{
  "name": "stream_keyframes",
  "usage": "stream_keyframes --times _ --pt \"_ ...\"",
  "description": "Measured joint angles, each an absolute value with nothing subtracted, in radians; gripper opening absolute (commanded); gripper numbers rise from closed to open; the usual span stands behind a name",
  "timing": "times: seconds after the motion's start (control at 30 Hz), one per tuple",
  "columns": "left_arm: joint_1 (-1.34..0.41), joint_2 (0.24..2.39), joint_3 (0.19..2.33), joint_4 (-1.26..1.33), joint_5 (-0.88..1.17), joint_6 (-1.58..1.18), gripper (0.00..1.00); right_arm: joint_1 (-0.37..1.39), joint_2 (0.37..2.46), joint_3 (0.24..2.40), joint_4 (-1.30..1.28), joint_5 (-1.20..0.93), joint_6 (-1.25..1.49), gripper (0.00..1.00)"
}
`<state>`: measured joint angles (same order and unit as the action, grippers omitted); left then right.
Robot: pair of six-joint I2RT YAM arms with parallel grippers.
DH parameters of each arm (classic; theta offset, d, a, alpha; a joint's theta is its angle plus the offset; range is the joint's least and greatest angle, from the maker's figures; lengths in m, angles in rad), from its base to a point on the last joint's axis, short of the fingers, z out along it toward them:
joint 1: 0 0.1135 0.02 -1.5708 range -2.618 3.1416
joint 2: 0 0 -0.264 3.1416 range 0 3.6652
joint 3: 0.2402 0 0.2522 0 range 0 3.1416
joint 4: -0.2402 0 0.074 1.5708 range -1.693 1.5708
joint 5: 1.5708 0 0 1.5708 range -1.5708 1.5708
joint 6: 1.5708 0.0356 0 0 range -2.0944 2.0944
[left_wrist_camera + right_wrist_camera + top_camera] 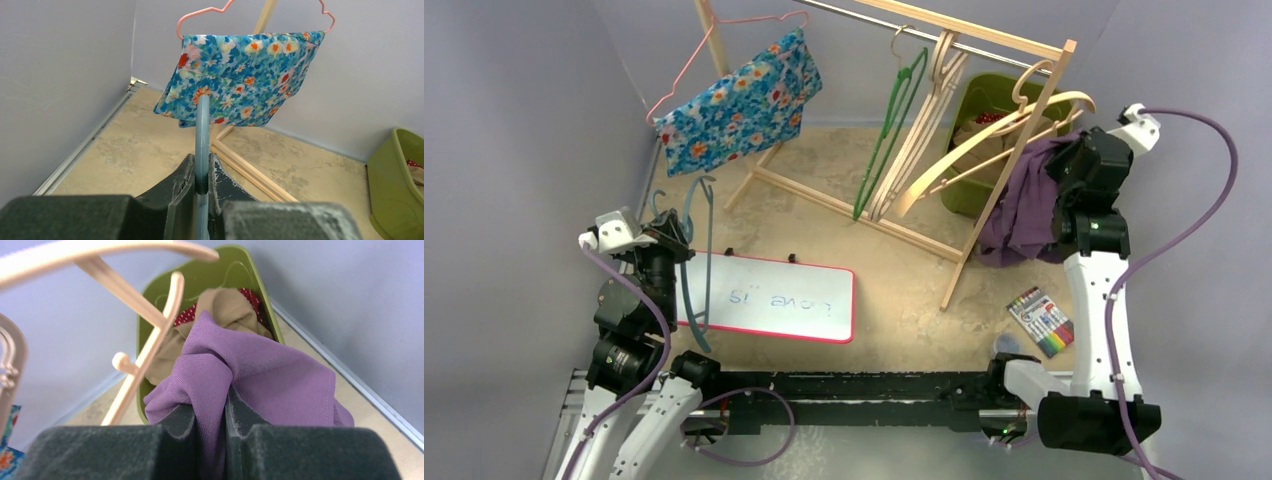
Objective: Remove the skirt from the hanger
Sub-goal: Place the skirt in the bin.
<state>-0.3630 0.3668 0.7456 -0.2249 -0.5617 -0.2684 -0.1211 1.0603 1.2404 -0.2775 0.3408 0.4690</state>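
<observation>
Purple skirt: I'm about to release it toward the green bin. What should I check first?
1. Right jaws shut on the purple skirt: ok.
2. Left jaws shut on the blue hanger: ok.
3. Blue hanger bare, skirt off it: ok.
4. Skirt clear of the cream hanger beside it: cannot tell.
5. Skirt fully over the green bin: cannot tell; the top view shows it hanging at the bin's edge.

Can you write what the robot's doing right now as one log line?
left jaws: shut on blue hanger | right jaws: shut on purple skirt | state: skirt off hanger, near green bin
</observation>
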Motion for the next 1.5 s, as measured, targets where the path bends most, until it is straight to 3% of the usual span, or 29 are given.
stream_keyframes --times 0.63,1.03,1.5 --pt "-0.369 0.397 0.742 -0.224 -0.562 -0.269 0.00 -0.151 1.288 1.534 -0.159 0.305 0.434 0.00" --pt "-0.369 0.410 0.742 -0.225 -0.562 -0.268 0.00 -0.152 1.522 1.765 -0.028 0.136 0.381 0.00" --pt "-0.370 0.439 0.742 -0.224 -0.562 -0.268 0.00 -0.159 1.829 2.206 -0.069 0.052 0.365 0.00"
